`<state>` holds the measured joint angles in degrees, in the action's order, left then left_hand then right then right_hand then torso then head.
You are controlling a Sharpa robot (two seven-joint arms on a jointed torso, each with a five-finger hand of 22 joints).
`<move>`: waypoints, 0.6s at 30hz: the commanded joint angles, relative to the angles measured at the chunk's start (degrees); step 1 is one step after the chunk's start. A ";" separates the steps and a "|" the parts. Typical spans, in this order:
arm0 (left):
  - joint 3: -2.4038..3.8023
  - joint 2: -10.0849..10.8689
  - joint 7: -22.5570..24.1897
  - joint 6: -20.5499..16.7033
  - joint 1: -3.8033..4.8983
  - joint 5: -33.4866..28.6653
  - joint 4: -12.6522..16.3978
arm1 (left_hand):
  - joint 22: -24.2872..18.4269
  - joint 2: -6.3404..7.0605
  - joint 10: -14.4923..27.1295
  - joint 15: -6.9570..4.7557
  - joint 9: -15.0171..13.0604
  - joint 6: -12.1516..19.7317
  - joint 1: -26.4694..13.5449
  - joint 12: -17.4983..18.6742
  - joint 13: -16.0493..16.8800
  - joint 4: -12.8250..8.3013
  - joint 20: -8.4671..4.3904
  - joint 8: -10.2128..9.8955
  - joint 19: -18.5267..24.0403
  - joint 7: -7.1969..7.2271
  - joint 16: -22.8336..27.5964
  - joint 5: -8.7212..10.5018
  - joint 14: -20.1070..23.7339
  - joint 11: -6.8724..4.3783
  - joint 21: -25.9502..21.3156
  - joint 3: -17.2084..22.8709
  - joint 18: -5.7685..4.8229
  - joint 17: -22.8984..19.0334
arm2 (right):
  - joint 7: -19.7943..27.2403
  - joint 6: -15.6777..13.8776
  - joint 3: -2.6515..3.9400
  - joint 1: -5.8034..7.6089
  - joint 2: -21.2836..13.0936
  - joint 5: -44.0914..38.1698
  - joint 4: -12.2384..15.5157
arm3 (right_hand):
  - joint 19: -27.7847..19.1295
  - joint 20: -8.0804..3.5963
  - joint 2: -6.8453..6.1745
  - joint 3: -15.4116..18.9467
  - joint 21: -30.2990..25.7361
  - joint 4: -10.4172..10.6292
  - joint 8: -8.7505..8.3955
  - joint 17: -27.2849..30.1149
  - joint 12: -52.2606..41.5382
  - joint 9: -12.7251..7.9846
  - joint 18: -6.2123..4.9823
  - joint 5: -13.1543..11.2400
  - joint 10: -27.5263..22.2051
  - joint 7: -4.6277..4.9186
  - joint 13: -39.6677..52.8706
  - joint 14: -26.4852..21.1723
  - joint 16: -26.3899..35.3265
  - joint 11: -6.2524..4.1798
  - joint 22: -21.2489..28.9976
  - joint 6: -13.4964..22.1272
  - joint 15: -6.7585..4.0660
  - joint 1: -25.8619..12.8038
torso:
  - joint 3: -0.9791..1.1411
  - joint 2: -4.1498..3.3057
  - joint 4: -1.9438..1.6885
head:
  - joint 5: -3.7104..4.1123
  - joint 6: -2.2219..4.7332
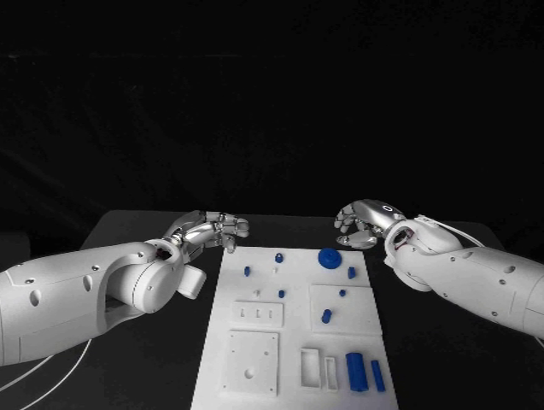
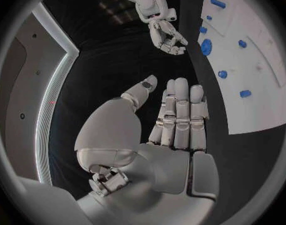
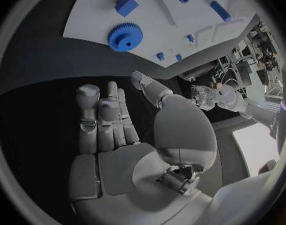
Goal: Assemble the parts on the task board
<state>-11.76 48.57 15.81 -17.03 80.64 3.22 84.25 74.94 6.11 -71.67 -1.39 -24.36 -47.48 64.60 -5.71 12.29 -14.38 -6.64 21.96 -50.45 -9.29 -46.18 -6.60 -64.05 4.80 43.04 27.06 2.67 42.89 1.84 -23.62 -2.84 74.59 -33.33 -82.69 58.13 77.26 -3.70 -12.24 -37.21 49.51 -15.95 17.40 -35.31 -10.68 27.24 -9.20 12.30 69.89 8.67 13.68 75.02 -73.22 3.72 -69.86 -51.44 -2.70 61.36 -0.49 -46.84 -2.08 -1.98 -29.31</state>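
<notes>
Beside the task board's [image 1: 294, 342] far corners, the left robot hand hovers and the right is down at table level (both seemingly empty).

Two glossy white, rounded-shell arms with small dark screw recesses carry a silver, segmented metallic left hand [image 1: 213, 229] and matching right hand [image 1: 364, 219], with a thin white cable looping at the right wrist and another trailing beneath the left arm.

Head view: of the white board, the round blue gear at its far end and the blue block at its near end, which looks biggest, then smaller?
1. task board, by far the largest.
2. blue block.
3. blue gear, looking slightly smaller, though it lies farther from the camera, so the last two are uncertain.
</notes>
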 commanded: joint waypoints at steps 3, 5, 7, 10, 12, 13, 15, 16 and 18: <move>0.02 -0.32 0.94 0.95 -0.18 0.20 -0.17 | 0.63 -0.08 0.05 0.09 -0.09 -0.31 -0.61 0.23 0.06 -0.05 -0.26 -0.12 0.15 -0.20 -0.35 0.25 0.12 0.07 0.23 0.22 1.11 -0.01 | 0.93 4.88 0.00 -0.21 0.82 1.18 -1.62 | -1.15 -0.61 -0.01 3.36 2.64 -0.34 -0.81 -0.30 -16.40 0.04 -5.80 -0.11 7.76 -1.86 18.19 -1.05 -0.39 -3.02 -2.78 1.17 -2.08 -0.03 | 0.51 0.08 0.02 | 0.31 -0.11; 0.02 -0.42 0.95 1.00 -0.20 0.20 -0.23 | 0.63 -0.07 0.06 0.10 -0.10 -0.30 -0.63 0.25 0.06 -0.06 -0.26 -0.13 0.15 -0.21 -0.36 0.26 0.11 0.07 0.24 0.21 1.12 -0.01 | 0.82 5.29 0.00 -0.46 1.10 0.95 -2.01 | -1.93 -0.64 0.44 3.80 3.42 0.05 -1.30 -0.56 -29.41 0.04 -5.80 0.06 -1.73 -1.49 33.65 -1.06 -0.53 -2.77 -4.07 1.32 -2.36 0.30 | 0.47 0.09 0.02 | 0.37 -0.16; 0.02 -0.46 0.94 1.03 -0.24 0.20 -0.21 | 0.63 -0.08 0.07 0.10 -0.10 -0.30 -0.64 0.25 0.06 -0.06 -0.26 -0.14 0.15 -0.21 -0.36 0.27 0.11 0.07 0.25 0.21 1.12 -0.01 | 0.48 6.06 0.00 -0.88 1.47 0.53 -2.26 | -1.04 -0.88 0.52 4.31 4.64 -0.34 -1.58 -1.89 -37.23 -0.06 -5.80 0.57 0.19 -1.28 39.80 -0.34 -2.40 -2.85 -4.86 1.57 -2.69 0.19 | 0.52 0.06 -0.06 | 0.50 -0.26; 0.02 -0.58 0.91 1.11 -0.29 0.20 -0.24 | 0.62 -0.09 0.08 0.10 -0.11 -0.29 -0.64 0.27 0.07 -0.07 -0.26 -0.15 0.15 -0.21 -0.37 0.27 0.11 0.08 0.26 0.21 1.12 -0.01 | -0.03 6.88 -0.01 -1.44 2.00 -0.46 -2.64 | -1.45 -1.21 0.45 4.02 5.82 -0.31 -2.04 -3.95 -46.47 -0.20 -5.80 0.80 -5.06 -0.71 49.08 -1.54 -3.86 -2.30 -6.11 1.83 -2.26 -0.37 | 0.49 0.00 -0.08 | 0.56 -0.35; 0.02 -0.59 0.91 1.13 -0.32 0.20 -0.21 | 0.62 -0.09 0.08 0.10 -0.11 -0.29 -0.65 0.28 0.07 -0.07 -0.26 -0.15 0.14 -0.21 -0.37 0.27 0.11 0.08 0.27 0.21 1.12 -0.01 | -0.20 7.22 -0.01 -1.80 2.44 -0.65 -3.01 | -1.17 -1.44 0.38 4.17 6.65 -0.27 -2.71 -5.09 -50.28 -0.55 -5.80 0.73 -4.79 -0.42 51.98 -1.46 -4.77 -2.02 -6.37 2.76 -1.98 -0.82 | 0.49 -0.01 -0.11 | 0.65 -0.38; 0.02 -0.59 0.90 1.13 -0.34 0.20 -0.18 | 0.62 -0.09 0.09 0.10 -0.11 -0.29 -0.65 0.28 0.07 -0.07 -0.26 -0.15 0.14 -0.21 -0.37 0.27 0.11 0.08 0.27 0.21 1.12 -0.01 | -0.23 7.39 -0.01 -1.98 2.58 -0.65 -3.15 | -1.03 -1.63 0.45 4.18 7.17 -0.29 -2.86 -5.81 -52.16 -0.71 -5.80 0.67 -4.90 -0.23 53.46 -1.61 -5.31 -1.83 -6.41 2.90 -1.89 -0.89 | 0.44 0.01 -0.10 | 0.70 -0.41; 0.02 -0.68 0.89 1.17 -0.35 0.20 -0.18 | 0.62 -0.10 0.09 0.10 -0.12 -0.29 -0.65 0.29 0.07 -0.07 -0.26 -0.16 0.14 -0.21 -0.37 0.27 0.11 0.08 0.28 0.22 1.12 -0.01 | -0.31 7.62 -0.01 -2.22 2.88 -0.71 -3.54 | -1.05 -1.85 0.42 4.24 7.82 -0.29 -2.97 -6.71 -56.00 -0.88 -5.80 0.59 -3.08 -0.27 56.62 -1.85 -5.83 -1.80 -6.41 2.98 -1.69 -1.11 | 0.42 -0.02 -0.10 | 0.75 -0.51; 0.02 -0.70 0.87 1.16 -0.35 0.20 -0.16 | 0.62 -0.10 0.09 0.10 -0.12 -0.28 -0.65 0.29 0.07 -0.08 -0.26 -0.16 0.14 -0.21 -0.37 0.27 0.11 0.08 0.28 0.22 1.12 -0.01 | -0.37 7.76 -0.01 -2.32 3.00 -0.85 -3.73 | -1.06 -1.91 0.46 4.25 8.01 -0.30 -2.97 -6.95 -57.03 -0.91 -5.80 0.51 -2.44 -0.20 57.47 -1.89 -5.95 -1.80 -6.41 2.98 -1.72 -1.15 | 0.38 0.01 -0.06 | 0.75 -0.54; 0.02 -0.70 0.78 1.24 -0.35 0.20 -0.03 | 0.62 -0.10 0.10 0.10 -0.13 -0.28 -0.66 0.30 0.08 -0.08 -0.27 -0.17 0.14 -0.21 -0.38 0.27 0.11 0.08 0.29 0.22 1.12 -0.01 | -0.46 7.74 -0.01 -2.46 3.11 -1.22 -3.93 | -1.09 -1.99 0.57 4.23 8.32 -0.29 -2.98 -7.33 -58.18 -0.97 -5.80 0.46 -1.81 -0.17 58.42 -1.98 -6.10 -1.78 -6.40 2.97 -1.73 -1.21 | 0.33 0.01 -0.09 | 0.73 -0.74</move>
<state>-11.77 48.02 15.92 -16.76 80.27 3.23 84.02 74.93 6.11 -71.66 -1.39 -24.40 -47.48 64.60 -5.71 12.28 -14.37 -6.54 21.92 -50.38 -9.29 -46.18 -6.60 -64.05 4.78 43.03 27.06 2.66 42.88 1.72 -17.93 -2.86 72.16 -30.27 -82.59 54.33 76.17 -5.27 -11.69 -33.29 57.68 -16.28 14.62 -42.60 -68.61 26.31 -9.18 12.87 67.53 8.29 71.99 73.19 -79.02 1.91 -74.95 -48.65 -4.57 60.57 -0.05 -46.82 -2.15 -1.25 -29.87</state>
